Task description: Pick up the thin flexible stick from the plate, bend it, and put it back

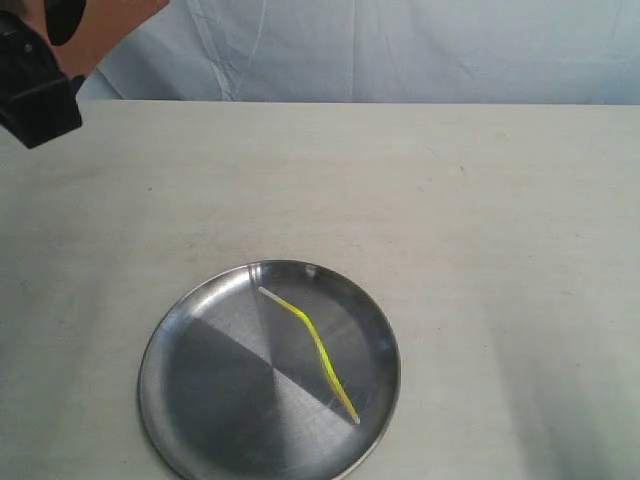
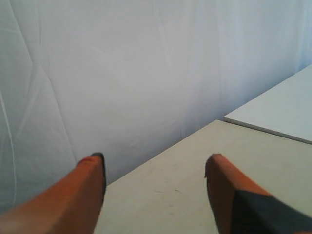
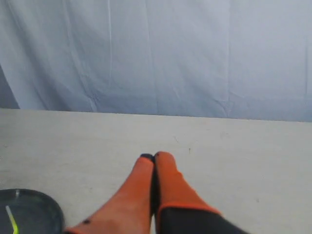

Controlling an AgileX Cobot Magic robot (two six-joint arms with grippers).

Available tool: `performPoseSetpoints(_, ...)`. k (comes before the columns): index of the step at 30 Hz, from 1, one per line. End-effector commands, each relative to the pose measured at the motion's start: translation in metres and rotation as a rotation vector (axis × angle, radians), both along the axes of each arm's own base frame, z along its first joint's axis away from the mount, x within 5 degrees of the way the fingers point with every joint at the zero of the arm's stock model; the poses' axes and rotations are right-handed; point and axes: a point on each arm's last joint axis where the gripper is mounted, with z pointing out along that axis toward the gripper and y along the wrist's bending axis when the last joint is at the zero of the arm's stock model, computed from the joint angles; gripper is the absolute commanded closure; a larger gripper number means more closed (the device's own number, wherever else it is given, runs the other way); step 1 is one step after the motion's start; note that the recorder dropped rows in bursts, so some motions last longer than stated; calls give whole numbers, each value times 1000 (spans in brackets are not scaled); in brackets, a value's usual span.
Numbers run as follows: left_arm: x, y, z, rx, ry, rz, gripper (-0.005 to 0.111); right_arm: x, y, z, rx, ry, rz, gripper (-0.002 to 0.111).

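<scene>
The exterior camera is looking steeply down on the worktop (image 1: 450,200), facing the cloth backdrop (image 1: 400,50). The left wrist camera is sitting high, staring past the left tool (image 2: 156,158) at that cloth. The right wrist camera is peering low along the worktop, sharing the rim of the plate (image 3: 34,212) with the exterior view.

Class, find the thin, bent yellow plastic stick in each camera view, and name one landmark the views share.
Exterior view: the yellow stick lies lower centre on the round silver metal plate.
Left wrist view: not in it.
Right wrist view: a sliver at the frame's corner, on the plate.
Shared landmark: the beige tabletop.
</scene>
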Motion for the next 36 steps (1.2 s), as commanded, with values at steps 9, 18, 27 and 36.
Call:
performPoseSetpoints(9,28,55,-77,171,95,475,48,-6,7,-11,5,84,72,108)
performPoseSetpoints(18,25,95,-126,269,139,782,48,-6,7,-11,7,84,72,108)
performPoseSetpoints(27,16,98,-148,131,77,772,48,-6,7,-11,7,84,72,108)
performPoseSetpoints(36,-3,92,-187,22,196,635,48,-6,7,-11,7,84,72,108)
